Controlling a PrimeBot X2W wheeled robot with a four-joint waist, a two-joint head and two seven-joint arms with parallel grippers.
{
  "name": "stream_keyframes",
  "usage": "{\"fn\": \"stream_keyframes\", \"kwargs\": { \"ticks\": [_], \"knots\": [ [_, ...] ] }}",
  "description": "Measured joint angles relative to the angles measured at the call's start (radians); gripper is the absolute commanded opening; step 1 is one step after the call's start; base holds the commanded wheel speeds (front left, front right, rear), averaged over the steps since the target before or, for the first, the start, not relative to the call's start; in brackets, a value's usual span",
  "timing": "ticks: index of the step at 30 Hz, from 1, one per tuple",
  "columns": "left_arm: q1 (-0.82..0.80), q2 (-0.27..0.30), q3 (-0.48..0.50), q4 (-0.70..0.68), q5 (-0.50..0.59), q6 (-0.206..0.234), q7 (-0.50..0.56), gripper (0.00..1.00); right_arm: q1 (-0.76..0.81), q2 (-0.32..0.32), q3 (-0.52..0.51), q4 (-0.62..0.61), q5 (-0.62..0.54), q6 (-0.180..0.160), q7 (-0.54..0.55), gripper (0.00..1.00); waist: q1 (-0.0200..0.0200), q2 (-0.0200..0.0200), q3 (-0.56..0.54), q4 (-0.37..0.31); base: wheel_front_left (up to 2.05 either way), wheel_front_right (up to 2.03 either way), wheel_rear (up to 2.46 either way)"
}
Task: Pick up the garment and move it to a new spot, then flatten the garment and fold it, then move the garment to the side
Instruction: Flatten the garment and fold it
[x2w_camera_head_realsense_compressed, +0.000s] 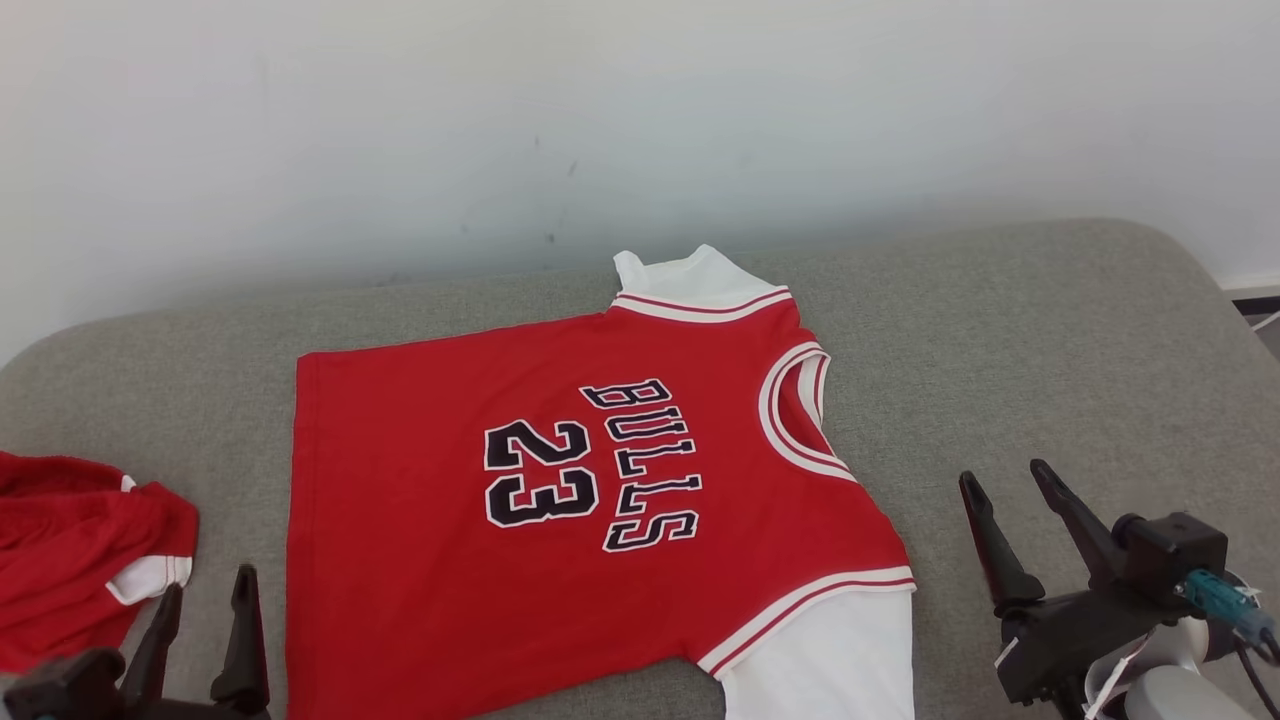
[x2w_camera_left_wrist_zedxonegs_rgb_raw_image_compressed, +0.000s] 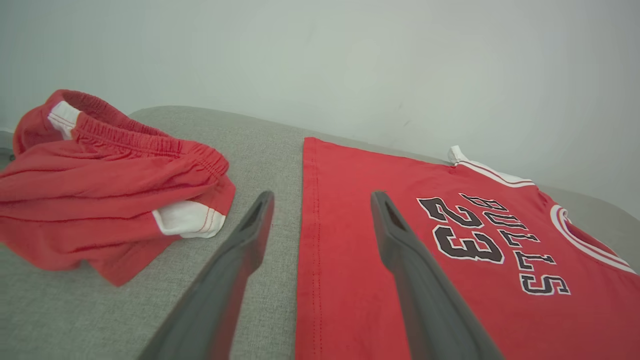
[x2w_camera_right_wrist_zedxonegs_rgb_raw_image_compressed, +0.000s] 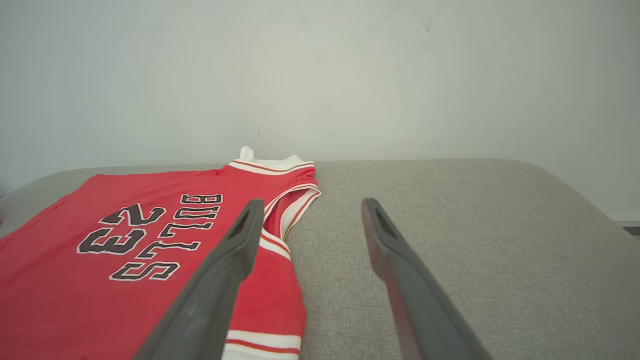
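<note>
Jersey (x2w_camera_head_realsense_compressed: 560, 520), red with white sleeves and black "BULLS 23" print, lies flat and face-up on the middle of the grey padded bench (x2w_camera_head_realsense_compressed: 1050, 330), collar toward the bench's right end, hem toward its left end, one sleeve at the bench's far edge by the white wall (x2w_camera_head_realsense_compressed: 500, 120) and the other at its near edge. Left gripper (x2w_camera_head_realsense_compressed: 208, 582) hangs at the bench's near-left edge, fingers spread wide, nothing between them; right gripper (x2w_camera_head_realsense_compressed: 1002, 472) at the near-right edge, likewise wide and empty. Crumpled red shorts (x2w_camera_head_realsense_compressed: 70, 550) sit on the bench's left end.
</note>
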Motion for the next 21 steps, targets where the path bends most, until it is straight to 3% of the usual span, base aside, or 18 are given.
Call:
{"fn": "stream_keyframes", "kwargs": {
  "ticks": [7, 21],
  "knots": [
    [0.065, -0.060, 0.080, -0.014, 0.059, 0.000, 0.000, 1.00, 0.037, 0.060, -0.079, 0.023, -0.091, 0.000, -0.001, 1.00, 0.0000, -0.0001, 0.001, -0.005, 0.00, 0.00, 0.00],
    [0.078, -0.119, 0.141, -0.038, 0.178, 0.000, 0.000, 1.00, 0.058, 0.090, -0.128, 0.076, -0.231, 0.000, -0.001, 1.00, 0.0000, 0.0000, 0.002, -0.008, 0.00, 0.00, 0.00]
  ]
}}
